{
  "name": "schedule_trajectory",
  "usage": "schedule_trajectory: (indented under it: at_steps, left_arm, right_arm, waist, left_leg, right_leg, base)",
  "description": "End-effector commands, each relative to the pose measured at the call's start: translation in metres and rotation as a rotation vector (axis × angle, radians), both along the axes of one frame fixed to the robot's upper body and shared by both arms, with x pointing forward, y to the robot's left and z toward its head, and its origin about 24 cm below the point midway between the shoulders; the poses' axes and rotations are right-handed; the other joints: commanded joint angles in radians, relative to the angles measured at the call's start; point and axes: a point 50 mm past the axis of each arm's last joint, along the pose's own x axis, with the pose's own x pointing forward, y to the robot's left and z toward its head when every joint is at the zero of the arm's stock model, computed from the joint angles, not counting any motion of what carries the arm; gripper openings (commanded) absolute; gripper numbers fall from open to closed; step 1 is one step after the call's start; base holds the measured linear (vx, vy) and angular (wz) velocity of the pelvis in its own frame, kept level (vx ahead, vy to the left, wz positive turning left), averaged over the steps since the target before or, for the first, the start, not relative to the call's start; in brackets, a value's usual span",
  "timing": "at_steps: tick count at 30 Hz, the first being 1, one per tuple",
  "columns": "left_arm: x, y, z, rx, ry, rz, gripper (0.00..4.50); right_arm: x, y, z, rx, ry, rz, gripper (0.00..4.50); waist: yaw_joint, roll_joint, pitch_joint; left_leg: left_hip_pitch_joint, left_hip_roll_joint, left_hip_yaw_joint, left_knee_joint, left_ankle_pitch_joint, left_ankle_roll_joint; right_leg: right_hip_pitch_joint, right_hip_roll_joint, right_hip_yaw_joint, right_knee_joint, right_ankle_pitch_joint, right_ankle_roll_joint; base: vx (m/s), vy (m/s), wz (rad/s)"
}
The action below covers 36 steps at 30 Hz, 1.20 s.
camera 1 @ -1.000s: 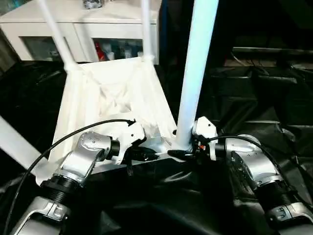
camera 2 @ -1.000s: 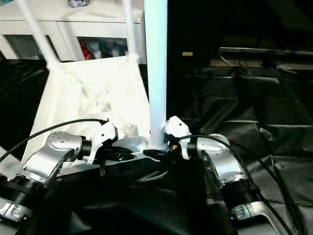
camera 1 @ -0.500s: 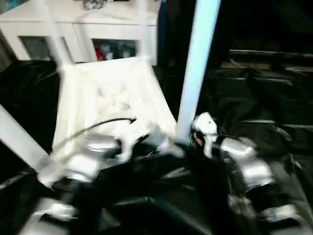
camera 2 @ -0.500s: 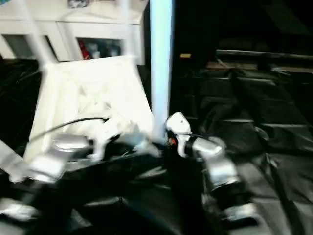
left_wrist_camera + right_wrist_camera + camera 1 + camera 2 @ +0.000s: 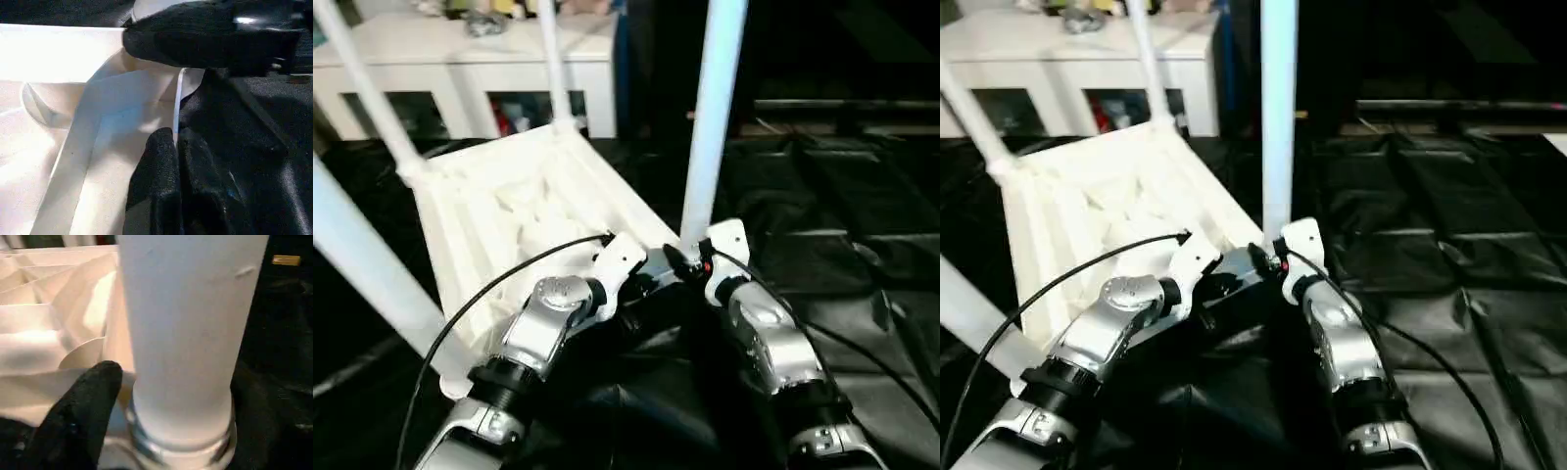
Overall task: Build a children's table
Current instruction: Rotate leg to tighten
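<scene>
Black crinkled plastic sheeting (image 5: 862,196) spreads across the whole floor, glossy and creased, and on it lies the one white plastic children's table (image 5: 509,211), flipped over with its square top down and its ribbed underside facing up, tilted toward the robot. Behind it stands a single white cabinet with glass doors (image 5: 460,69), a few coloured items blurred behind the panes. Count the legs: four long white cylindrical tube legs are up in the corner sockets, two thin ones at the far corners (image 5: 553,59) (image 5: 362,88), one thick and close running off the left edge (image 5: 367,264), and the nearest leg (image 5: 710,117) rising straight between the two arms. Two silver forearms come in from below, each trailing a black cable. The right gripper (image 5: 161,396) has its two black fingers spread wide on either side of that nearest leg's base, right where the smooth round tube meets the grey-ringed corner socket (image 5: 181,440); one finger (image 5: 83,406) sits against the white rib beside it, and whether the pads actually press on the tube I cannot tell. The left gripper (image 5: 177,147) has its two black, matte fingers pressed together, tips resting at the thin white edge of the tabletop (image 5: 177,107), just beside the right gripper's dark finger across from it.
</scene>
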Motion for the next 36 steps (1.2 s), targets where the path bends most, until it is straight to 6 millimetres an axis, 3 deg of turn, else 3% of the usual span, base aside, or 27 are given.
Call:
schedule_trajectory:
  at_steps: [1,4,5,6,7,9,10,12,14,16,18,19,21,22,23,27,30,35,36]
  left_arm:
    - [0.003,-0.015,0.018,-0.075,-0.074,0.006,0.00]
    - [0.000,-0.005,0.019,-0.070,-0.070,-0.060,0.00]
    - [-0.003,-0.001,0.019,-0.067,-0.069,-0.091,0.00]
    - [-0.004,0.004,0.019,-0.058,-0.061,-0.111,0.00]
    - [-0.006,0.009,0.019,-0.045,-0.062,-0.133,0.00]
    - [-0.009,0.017,0.019,-0.036,-0.049,-0.172,0.00]
    - [-0.011,0.025,0.020,-0.027,-0.044,-0.197,0.00]
    - [-0.013,0.030,0.021,-0.028,-0.034,-0.216,0.00]
    - [-0.020,0.042,0.025,-0.031,-0.010,-0.305,0.00]
    - [-0.024,0.049,0.026,-0.023,0.008,-0.351,0.00]
    - [-0.028,0.053,0.028,-0.028,0.031,-0.393,0.00]
    - [-0.029,0.055,0.029,-0.031,0.039,-0.408,0.00]
    - [-0.029,0.057,0.031,-0.034,0.041,-0.411,0.00]
    - [-0.029,0.057,0.031,-0.034,0.041,-0.412,0.00]
    - [-0.029,0.058,0.031,-0.033,0.041,-0.412,0.00]
    - [-0.027,0.059,0.031,-0.020,0.035,-0.405,0.00]
    - [-0.028,0.058,0.032,-0.022,0.038,-0.413,0.00]
    - [-0.027,0.057,0.030,-0.021,0.037,-0.410,0.00]
    - [-0.027,0.057,0.030,-0.020,0.037,-0.409,0.00]
  right_arm:
    - [-0.021,0.050,-0.006,0.027,0.043,0.350,4.08]
    - [-0.022,0.035,0.000,-0.005,0.025,0.458,4.08]
    - [-0.023,0.029,0.003,-0.013,0.024,0.499,4.08]
    - [-0.024,0.023,0.006,-0.020,0.024,0.540,4.08]
    - [-0.026,0.016,0.008,-0.033,0.025,0.581,4.08]
    - [-0.029,0.004,0.012,-0.054,0.034,0.654,4.08]
    - [-0.031,-0.004,0.015,-0.077,0.048,0.705,4.08]
    - [-0.032,-0.009,0.016,-0.092,0.051,0.728,4.08]
    - [-0.032,-0.020,0.019,-0.117,0.067,0.772,4.08]
    - [-0.032,-0.025,0.021,-0.127,0.074,0.794,4.08]
    - [-0.031,-0.027,0.021,-0.143,0.078,0.809,4.08]
    - [-0.030,-0.028,0.021,-0.161,0.081,0.823,4.08]
    - [-0.030,-0.027,0.020,-0.177,0.089,0.844,4.08]
    - [-0.030,-0.027,0.020,-0.181,0.091,0.851,4.08]
    - [-0.030,-0.026,0.020,-0.181,0.093,0.857,4.08]
    - [-0.026,-0.019,0.021,-0.177,0.072,0.853,4.08]
    - [-0.025,-0.016,0.022,-0.165,0.066,0.860,4.08]
    - [-0.025,-0.014,0.023,-0.148,0.057,0.863,4.08]
    - [-0.025,-0.014,0.022,-0.146,0.057,0.863,3.83]
  waist:
    - [-0.010,-0.013,-0.040]
    - [-0.012,-0.011,-0.050]
    - [-0.011,-0.012,-0.054]
    - [-0.011,-0.014,-0.057]
    - [-0.008,-0.014,-0.068]
    - [0.000,-0.019,-0.071]
    - [0.002,-0.016,-0.068]
    - [0.006,-0.018,-0.072]
    - [0.018,-0.020,-0.078]
    - [0.029,-0.021,-0.085]
    - [0.037,-0.017,-0.091]
    - [0.042,-0.021,-0.091]
    - [0.048,-0.016,-0.094]
    - [0.055,-0.012,-0.092]
    - [0.057,-0.011,-0.090]
    - [0.067,-0.010,-0.081]
    - [0.065,-0.008,-0.080]
    - [0.065,-0.012,-0.083]
    - [0.066,-0.012,-0.084]
  left_leg:
    - [0.024,0.056,-0.053,-0.093,-0.621,-0.023]
    - [0.024,0.056,-0.051,-0.089,-0.591,-0.013]
    - [0.020,0.059,-0.048,-0.087,-0.561,-0.001]
    - [0.013,0.059,-0.046,-0.086,-0.534,0.005]
    - [-0.003,0.061,-0.042,-0.083,-0.426,0.031]
    - [-0.004,0.060,-0.031,-0.072,-0.368,0.063]
    - [0.003,0.059,-0.025,-0.067,-0.374,0.071]
    - [0.003,0.059,-0.024,-0.063,-0.359,0.072]
    - [-0.002,0.060,-0.020,-0.055,-0.282,0.086]
    - [-0.012,0.060,-0.018,-0.043,-0.188,0.108]
    - [-0.011,0.059,-0.015,-0.033,-0.129,0.126]
    - [-0.012,0.059,-0.013,-0.031,-0.111,0.134]
    - [-0.013,0.062,-0.014,-0.028,-0.098,0.136]
    - [-0.012,0.065,-0.013,-0.023,-0.098,0.131]
    - [-0.015,0.066,-0.014,-0.023,-0.106,0.128]
    - [-0.002,0.071,-0.015,-0.036,-0.247,0.051]
    - [0.000,0.071,-0.016,-0.041,-0.281,0.023]
    - [-0.002,0.068,-0.015,-0.039,-0.264,0.025]
    - [-0.003,0.068,-0.015,-0.038,-0.255,0.028]
  right_leg:
    - [0.004,-0.050,0.023,-0.077,-0.591,-0.059]
    - [0.006,-0.051,0.028,-0.074,-0.554,-0.076]
    - [0.009,-0.053,0.034,-0.067,-0.506,-0.099]
    - [0.012,-0.053,0.036,-0.062,-0.470,-0.111]
    - [0.023,-0.052,0.043,-0.043,-0.330,-0.160]
    - [0.020,-0.052,0.047,-0.033,-0.263,-0.203]
    - [0.012,-0.051,0.049,-0.036,-0.303,-0.215]
    - [0.014,-0.052,0.051,-0.034,-0.321,-0.215]
    - [0.016,-0.049,0.052,-0.022,-0.271,-0.229]
    - [0.018,-0.043,0.050,0.002,-0.155,-0.259]
    - [0.018,-0.041,0.049,0.015,-0.071,-0.285]
    - [0.017,-0.039,0.048,0.018,-0.044,-0.294]
    - [0.018,-0.040,0.047,0.024,-0.031,-0.298]
    - [0.009,-0.035,0.047,0.026,-0.035,-0.300]
    - [0.010,-0.035,0.047,0.026,-0.049,-0.296]
    - [0.002,-0.034,0.050,0.008,-0.228,-0.255]
    - [0.002,-0.033,0.053,0.005,-0.251,-0.237]
    - [0.005,-0.034,0.056,0.010,-0.217,-0.239]
    - [0.005,-0.034,0.056,0.011,-0.208,-0.240]
  base:
    - [0.000,0.000,0.00]
    - [0.000,0.000,0.00]
    - [0.000,0.000,0.00]
    - [0.000,0.000,0.00]
    - [0.000,0.000,0.00]
    - [0.000,0.000,0.00]
    - [0.055,-0.052,0.07]
    - [0.056,-0.057,0.06]
    - [0.057,-0.067,0.03]
    - [0.052,-0.061,0.00]
    - [0.025,-0.029,0.00]
    - [0.000,0.000,0.00]
    - [0.000,0.000,0.00]
    - [0.000,0.000,0.00]
    - [0.000,0.000,0.00]
    - [0.000,0.000,0.00]
    - [0.000,0.000,0.00]
    - [0.000,0.000,0.00]
    - [0.000,0.000,0.00]
